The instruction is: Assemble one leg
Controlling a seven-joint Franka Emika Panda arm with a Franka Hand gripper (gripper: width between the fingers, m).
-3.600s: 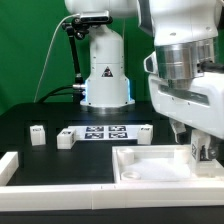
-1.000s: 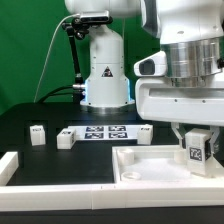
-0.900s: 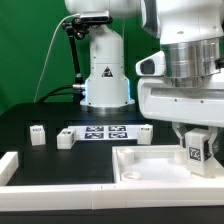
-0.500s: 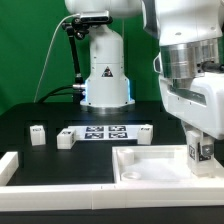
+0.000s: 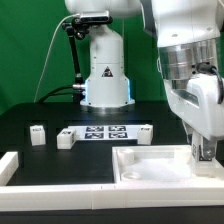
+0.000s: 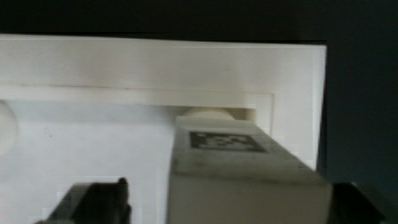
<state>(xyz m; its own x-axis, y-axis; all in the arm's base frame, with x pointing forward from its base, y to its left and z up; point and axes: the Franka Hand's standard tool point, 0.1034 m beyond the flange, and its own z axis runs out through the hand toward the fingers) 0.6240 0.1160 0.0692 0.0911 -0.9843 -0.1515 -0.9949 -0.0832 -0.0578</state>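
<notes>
**Item: leg between open gripper fingers, at corner of square panel**

1. The leg (image 5: 204, 151): a small white post with a black-and-white tag. It is upright at the exterior view's right, at the near right corner of the square panel (image 5: 140, 172). In the wrist view the leg (image 6: 235, 165) shows its tagged face, with its end at a raised inner corner of the panel (image 6: 143, 90). I cannot tell whether it touches the panel.
2. Gripper (image 5: 206, 157): open around the leg, one finger on either side. In the wrist view the gripper (image 6: 231, 203) shows dark fingers (image 6: 100, 200) flanking the post.
3. Marker board (image 5: 104, 132): flat on the black bench (image 5: 60, 155), in front of the arm base (image 5: 105, 75).
4. First loose post (image 5: 38, 134): stands well to the board's left in the exterior view.
5. Second loose post (image 5: 66, 138): stands just beside the board's left end.
6. Third loose post (image 5: 143, 133): stands just beside the board's right end.
7. White rail (image 5: 60, 190): lies along the near edge of the bench and reaches the panel's front.
</notes>
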